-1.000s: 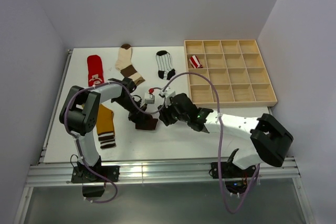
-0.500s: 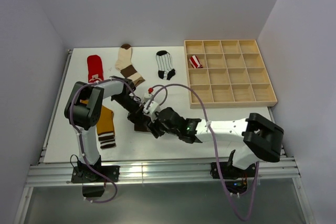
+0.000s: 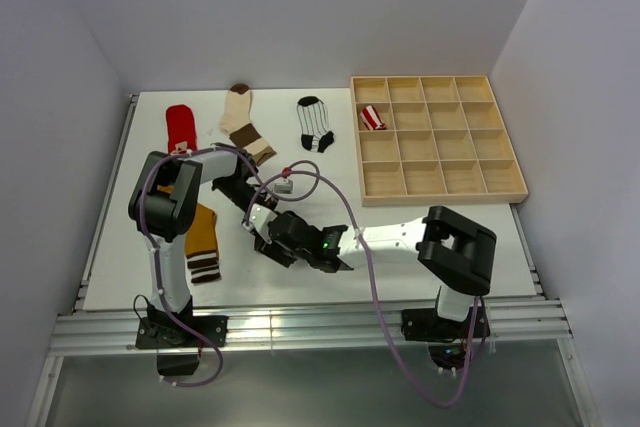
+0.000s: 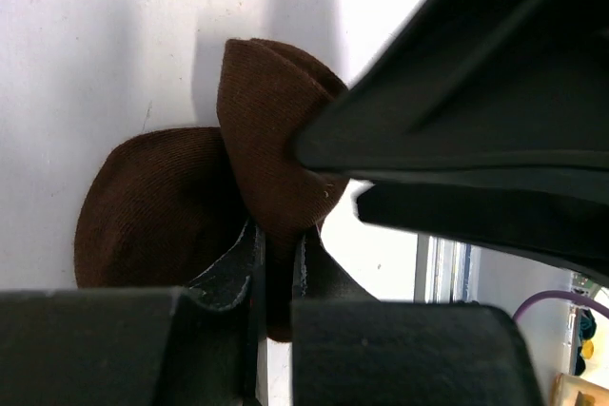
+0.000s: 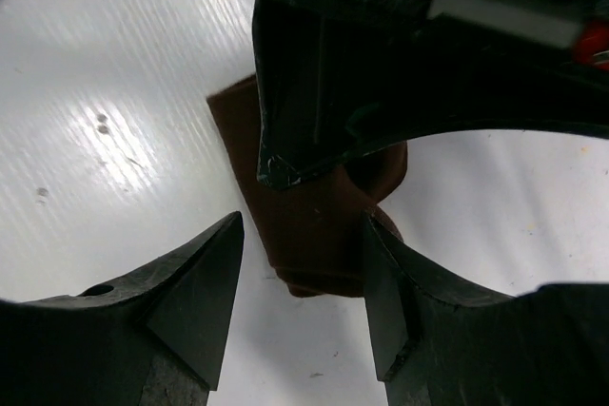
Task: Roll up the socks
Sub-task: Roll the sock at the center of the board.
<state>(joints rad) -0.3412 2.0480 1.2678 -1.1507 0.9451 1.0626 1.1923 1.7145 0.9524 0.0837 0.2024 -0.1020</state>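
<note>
The dark brown sock (image 4: 162, 211) lies folded on the white table; in the top view the two grippers hide most of it. My left gripper (image 4: 276, 240) is shut on a raised fold of it and shows in the top view (image 3: 260, 223). My right gripper (image 5: 303, 227) is open, its fingers on either side of the sock's end (image 5: 319, 235), just beside the left gripper (image 5: 400, 35); it also shows in the top view (image 3: 274, 245). The mustard sock (image 3: 202, 237), the red sock (image 3: 181, 132), the cream-and-brown sock (image 3: 243, 122) and the white black-striped sock (image 3: 315, 125) lie flat.
A wooden compartment tray (image 3: 440, 179) stands at the back right, with the rolled red-white striped sock (image 3: 372, 118) in one of its left cells. The two arms cross closely at the table's middle. The table's near edge and metal rail (image 3: 300, 325) lie just in front of the grippers.
My right arm has swung left and toward the near edge, and its open fingers now straddle the brown sock. My left gripper has kept hold of the sock and shifted slightly.
</note>
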